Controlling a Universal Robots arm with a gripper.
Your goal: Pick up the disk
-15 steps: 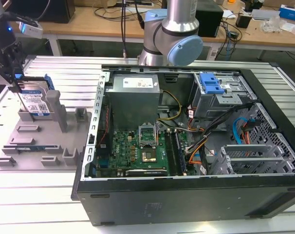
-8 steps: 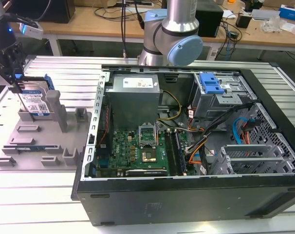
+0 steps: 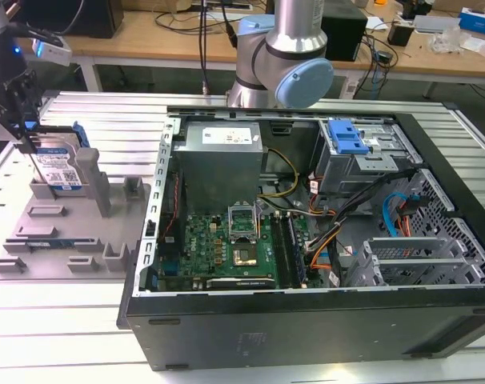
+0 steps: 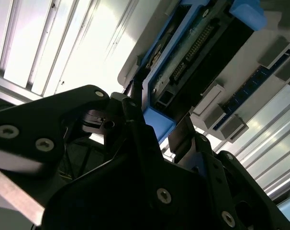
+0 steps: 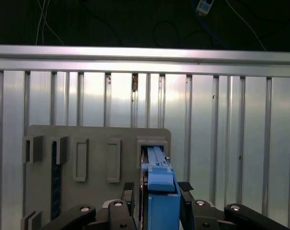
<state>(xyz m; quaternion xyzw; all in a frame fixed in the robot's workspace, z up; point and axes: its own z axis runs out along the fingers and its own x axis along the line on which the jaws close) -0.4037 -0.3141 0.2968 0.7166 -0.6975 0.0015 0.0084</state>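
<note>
Exterior view. In the upper left of the frame you have the gripper [image 3: 26, 142] down over the top edge of the disk [image 3: 60, 168]. The disk stands on edge, its printed label facing the camera, in a slot of the grey fixture plate [image 3: 122, 240]. A thin dark strip [image 3: 46, 243] lies low on the plate toward the exterior view's lower left, apart from the disk. The plate rests on the slatted aluminium table [image 3: 66, 320]. The open computer case [image 3: 306, 320] takes up the centre and right of the frame. In it you see the power supply [image 3: 222, 156], the motherboard [image 3: 218, 244] and a blue bracket [image 3: 346, 138] on the drive cage. The arm's column [image 3: 286, 56] rises behind the case at top centre.

Second wrist view. The gripper [image 4: 159, 105] straddles the end of the disk [image 4: 197, 52]. You see the disk's connector side and its blue side rails. The fixture plate [image 4: 284, 33] and the dark strip [image 4: 252, 86] lie beyond it.

First wrist view. The gripper [image 5: 157, 191] sits astride the disk [image 5: 157, 167], seen edge-on with its blue rail facing the camera. The disk's far end is in a slot of the fixture plate [image 5: 97, 139]. The dark strip [image 5: 54, 177] is well apart from it.

Claw state: you cannot tell from these views whether it clamps the disk or only straddles it.
</note>
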